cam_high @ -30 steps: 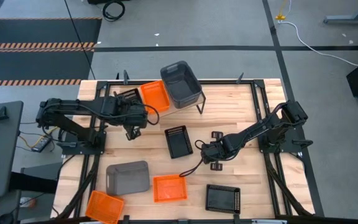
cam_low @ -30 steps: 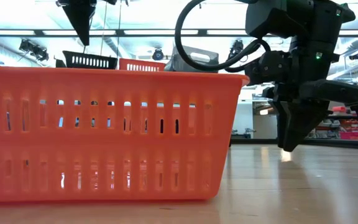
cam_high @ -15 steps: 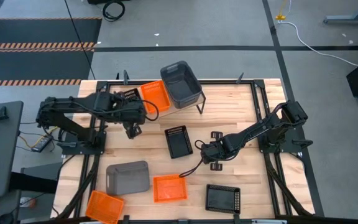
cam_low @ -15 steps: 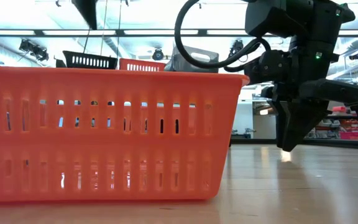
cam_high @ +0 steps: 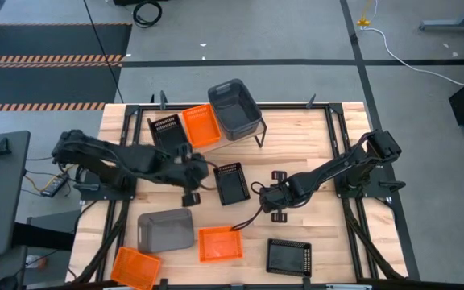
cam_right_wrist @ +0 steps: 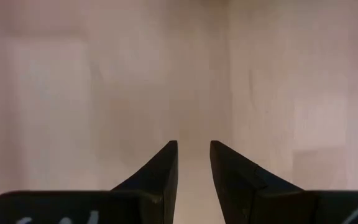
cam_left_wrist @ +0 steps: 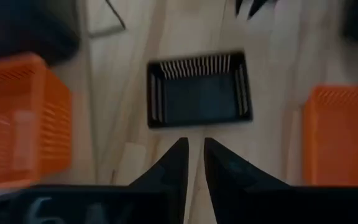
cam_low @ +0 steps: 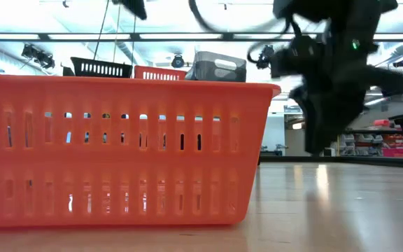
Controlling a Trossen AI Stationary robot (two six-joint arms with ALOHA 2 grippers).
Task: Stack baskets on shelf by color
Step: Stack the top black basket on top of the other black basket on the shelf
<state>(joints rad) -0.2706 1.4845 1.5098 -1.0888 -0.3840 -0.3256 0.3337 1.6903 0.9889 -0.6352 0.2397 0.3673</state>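
From above, we see our left hand (cam_high: 190, 196) well above the surface (cam_high: 312, 137), just beside the black basket (cam_high: 231, 182) lying between it and our right hand (cam_high: 277, 205). Farther from the left hand, on the shelf (cam_high: 258, 129), stand a second black basket (cam_high: 166, 129), an orange basket (cam_high: 200, 125) and a deep grey bin (cam_high: 234, 107). Nearer the front edge lie another grey bin (cam_high: 166, 229), two orange baskets (cam_high: 218, 243) (cam_high: 135, 267) and a third black basket (cam_high: 289, 258).

At table height, an orange basket (cam_low: 121, 150) fills most of the view; a dark arm hangs blurred beyond it, and it is our right arm.

Past our left wrist, the fingers (cam_left_wrist: 174, 168) stand a narrow gap apart, holding nothing, with the black basket (cam_left_wrist: 199, 90) just ahead.

Past our right wrist, the fingers (cam_right_wrist: 160, 168) stand slightly apart, empty, over bare wood (cam_right_wrist: 104, 81).
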